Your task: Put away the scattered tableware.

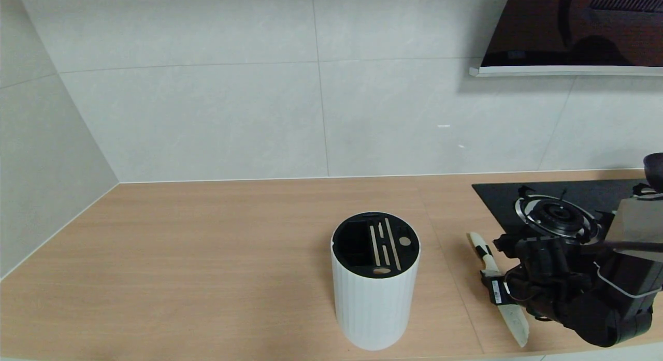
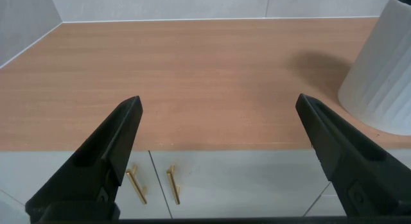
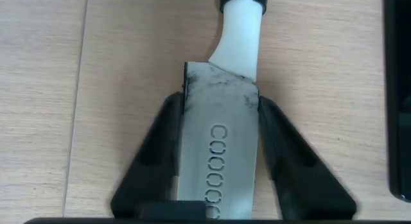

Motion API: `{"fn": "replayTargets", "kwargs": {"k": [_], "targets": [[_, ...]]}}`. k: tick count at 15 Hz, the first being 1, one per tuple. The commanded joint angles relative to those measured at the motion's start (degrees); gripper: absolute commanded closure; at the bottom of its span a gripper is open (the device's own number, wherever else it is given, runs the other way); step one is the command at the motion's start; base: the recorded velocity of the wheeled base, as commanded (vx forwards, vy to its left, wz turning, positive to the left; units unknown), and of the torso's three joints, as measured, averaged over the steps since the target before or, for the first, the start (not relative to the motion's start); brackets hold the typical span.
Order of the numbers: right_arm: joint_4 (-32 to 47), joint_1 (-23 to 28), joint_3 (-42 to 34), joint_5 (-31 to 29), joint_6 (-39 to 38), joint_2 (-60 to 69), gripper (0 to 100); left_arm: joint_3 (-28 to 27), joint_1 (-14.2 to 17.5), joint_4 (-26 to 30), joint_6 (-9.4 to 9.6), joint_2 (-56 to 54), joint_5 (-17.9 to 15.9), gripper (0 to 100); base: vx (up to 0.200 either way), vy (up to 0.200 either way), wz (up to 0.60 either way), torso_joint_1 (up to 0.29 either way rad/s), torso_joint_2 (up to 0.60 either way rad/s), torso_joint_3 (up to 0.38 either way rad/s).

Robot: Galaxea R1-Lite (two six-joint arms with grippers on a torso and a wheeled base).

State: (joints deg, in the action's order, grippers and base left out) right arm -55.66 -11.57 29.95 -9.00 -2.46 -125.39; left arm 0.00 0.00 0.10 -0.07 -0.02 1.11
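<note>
Countertop (image 1: 207, 257): wood, runs under everything. Black hob (image 1: 497, 195) with a burner ring (image 1: 557, 216) sits behind and right of the holder.

Holder (image 1: 374, 293): white ribbed cylinder, upright. Its black top has one large open compartment, several narrow slits and two small round holes. No handle stands out of any opening, and the insides are too dark to read.

Knife (image 1: 513, 317): lies flat on the counter to the right of the holder, apart from it. White handle points toward the wall, pale blade toward the counter's front edge.

Right gripper (image 3: 219, 153): down over the knife to the right of the holder. One finger sits on each long edge of the blade, just past the handle, apparently pinching it.

Left gripper (image 2: 218, 140): fingers spread wide with nothing between them, over the counter's front edge to the left of the holder.

Risks, as I judge them:
- The grip is on thin blade edges, so the knife may pivot or slip when lifted.
- The slits are narrow; a tilted blade could catch the black top.
- A sideways push could tip the tall holder.
</note>
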Motion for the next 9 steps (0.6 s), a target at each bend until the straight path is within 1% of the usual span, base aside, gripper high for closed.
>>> {"fn": "replayTargets", "kwargs": {"k": [1,3,9], "targets": [[0.12,0.06,0.02,-0.14,-0.09,0.24,100,0.0,0.0,-0.01,-0.01,0.02,0.03,0,0.0,0.0,0.0,0.0,0.0,0.0],[0.12,-0.03,0.02,-0.23,-0.09,1.64,100,0.0,0.0,-0.01,-0.01,0.02,0.03,0,0.0,0.0,0.0,0.0,0.0,0.0],[0.82,-0.3,-1.83,-0.14,0.0,13.6,100,0.0,0.0,-0.01,0.34,0.02,0.03,0,0.0,0.0,0.0,0.0,0.0,0.0]]}}
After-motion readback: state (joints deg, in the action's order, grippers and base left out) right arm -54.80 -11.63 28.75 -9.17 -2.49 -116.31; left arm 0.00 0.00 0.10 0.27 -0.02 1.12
